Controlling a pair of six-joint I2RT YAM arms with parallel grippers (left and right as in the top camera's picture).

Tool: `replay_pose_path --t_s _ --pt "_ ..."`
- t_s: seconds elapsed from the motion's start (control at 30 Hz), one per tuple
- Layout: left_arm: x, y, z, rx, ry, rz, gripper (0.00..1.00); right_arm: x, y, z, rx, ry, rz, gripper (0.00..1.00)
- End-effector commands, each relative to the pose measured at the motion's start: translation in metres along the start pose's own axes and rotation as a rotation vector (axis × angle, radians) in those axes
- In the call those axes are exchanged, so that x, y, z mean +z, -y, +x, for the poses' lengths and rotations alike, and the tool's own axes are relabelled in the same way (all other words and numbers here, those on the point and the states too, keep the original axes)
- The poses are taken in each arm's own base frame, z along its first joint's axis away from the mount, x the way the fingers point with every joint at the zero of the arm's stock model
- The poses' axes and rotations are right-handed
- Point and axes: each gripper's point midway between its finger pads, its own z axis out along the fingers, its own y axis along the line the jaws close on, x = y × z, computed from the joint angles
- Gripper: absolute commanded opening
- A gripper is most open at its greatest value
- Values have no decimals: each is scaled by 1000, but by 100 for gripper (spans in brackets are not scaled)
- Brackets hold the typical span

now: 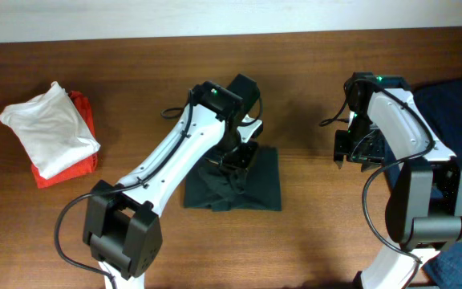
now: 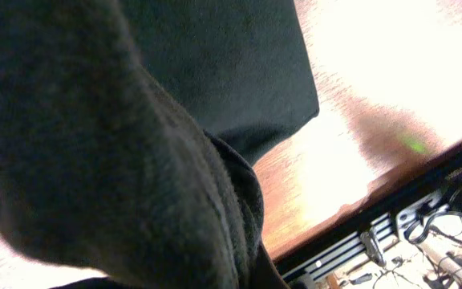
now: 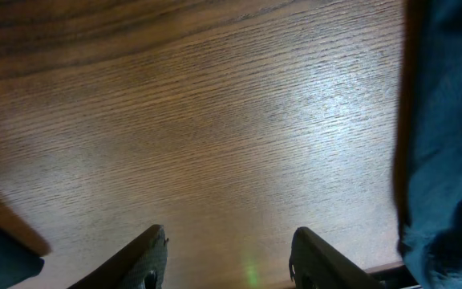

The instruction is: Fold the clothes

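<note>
A dark green garment (image 1: 243,183) lies partly folded on the table's middle. My left gripper (image 1: 237,156) holds up its upper part, and the cloth bunches under it. In the left wrist view the same dark cloth (image 2: 95,160) fills the left half of the frame and hides the fingers. My right gripper (image 1: 345,152) hovers over bare wood to the right of the garment. In the right wrist view its fingers (image 3: 229,257) are spread apart and empty.
A folded white garment (image 1: 50,124) lies on a folded red one (image 1: 83,112) at the far left. A blue garment pile (image 1: 455,120) lies at the right edge and shows in the right wrist view (image 3: 447,144). Bare wood lies between them.
</note>
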Motion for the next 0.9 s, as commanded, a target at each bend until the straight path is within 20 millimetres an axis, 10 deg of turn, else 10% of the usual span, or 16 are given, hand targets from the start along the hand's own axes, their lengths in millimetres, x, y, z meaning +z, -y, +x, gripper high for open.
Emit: replay_pose_path --t_s 0.0,0.07,0.1,0.2,0.27,0.4,0.53,0.63,0.87 --pt "4 13 -2 -3 14 23 4 2 3 1 2 -4 17 54" --pt "5 28 -10 -3 46 62 23 2 3 1 2 -3 17 54" --pt "5 48 -18 30 77 137 53 2 3 1 2 -3 17 54" --pt "-6 90 -33 169 152 334 61 2 3 1 2 -4 17 54" --pt "-22 84 -43 189 195 351 61 2 1 1 -1 -7 3 58" --pt "-75 -44 -72 -71 330 184 63 -15 -78 21 -337 -44 -446 59" --pt "-83 -128 -77 -219 380 149 67 -29 -142 39 -506 -19 -595 59" --pt "-18 -138 -74 -212 196 164 66 -31 -205 11 -462 176 -562 57" --pt "48 -124 -63 -207 -1 161 63 -30 -221 -11 -451 343 -418 39"
